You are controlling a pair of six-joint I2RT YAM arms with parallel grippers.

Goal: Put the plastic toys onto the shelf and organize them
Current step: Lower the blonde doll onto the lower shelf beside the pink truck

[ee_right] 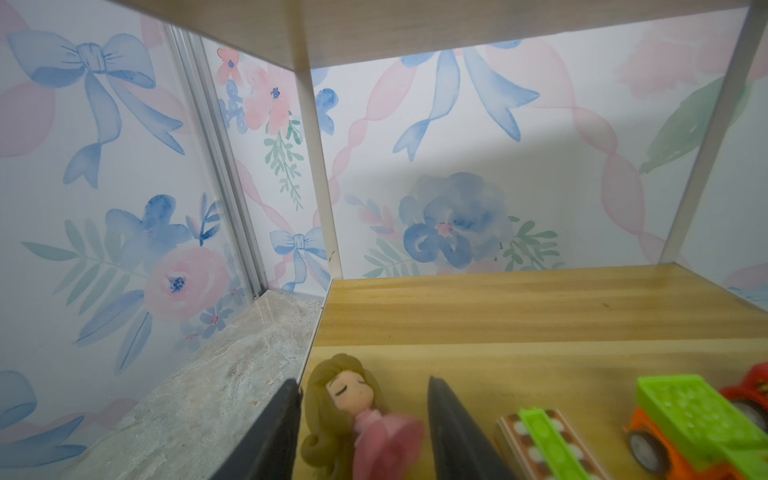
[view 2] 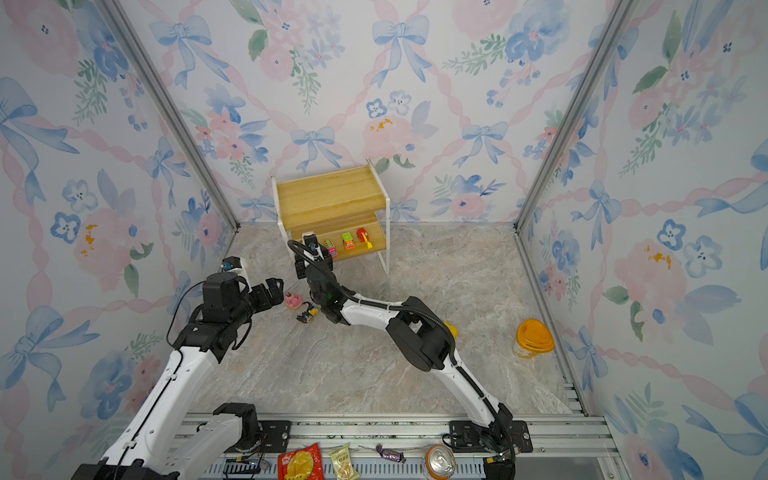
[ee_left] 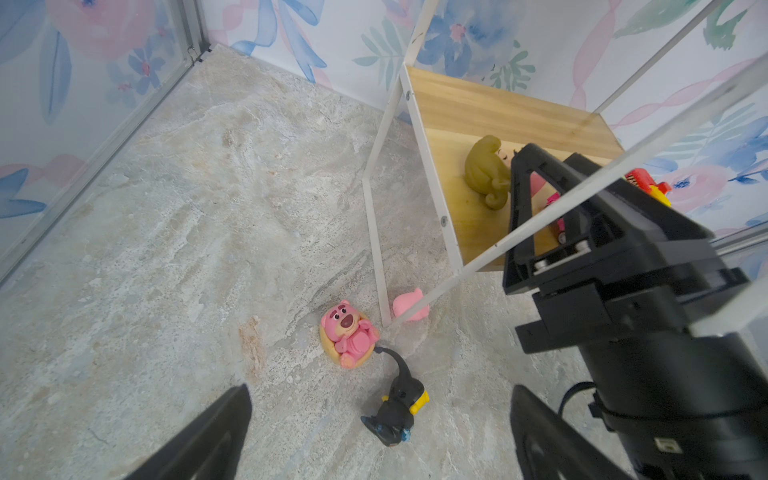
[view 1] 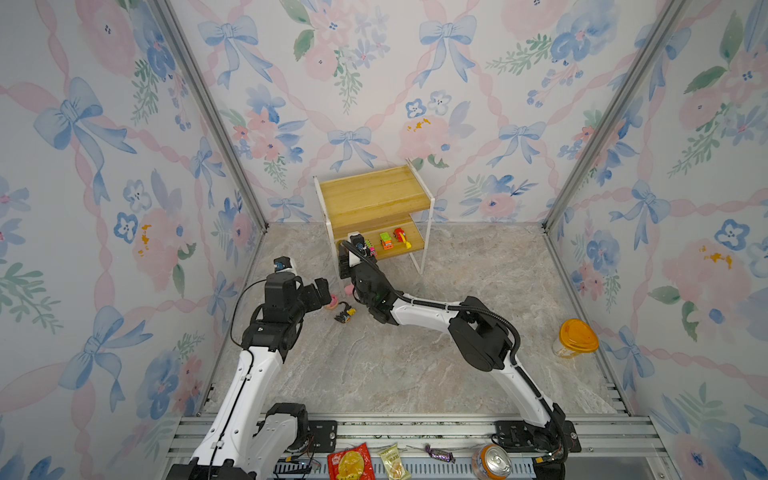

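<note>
Nearest, the left claw (ee_left: 380,390) hangs wide open and empty over the worktop (ee_left: 166,249) by the black-yellow figure (ee_left: 399,407) and round pink figure (ee_left: 349,334), while farther back the right claw (ee_right: 361,381), jaws parted and unclamped, straddles the pink-dress doll (ee_right: 353,415) lying on the lower board of the shelf (ee_right: 540,307).

On shelf (view 2: 328,195) lower board, from its left end: right gripper (view 2: 311,243), pink car (view 2: 331,248), green car (view 2: 348,241), red car (view 2: 363,237). On table (view 2: 374,374), before shelf's left front leg: pink figure (view 2: 293,300), black figure (view 2: 308,313), left gripper (view 2: 277,293) just beside. Cup (view 2: 534,337) near right edge.
</note>
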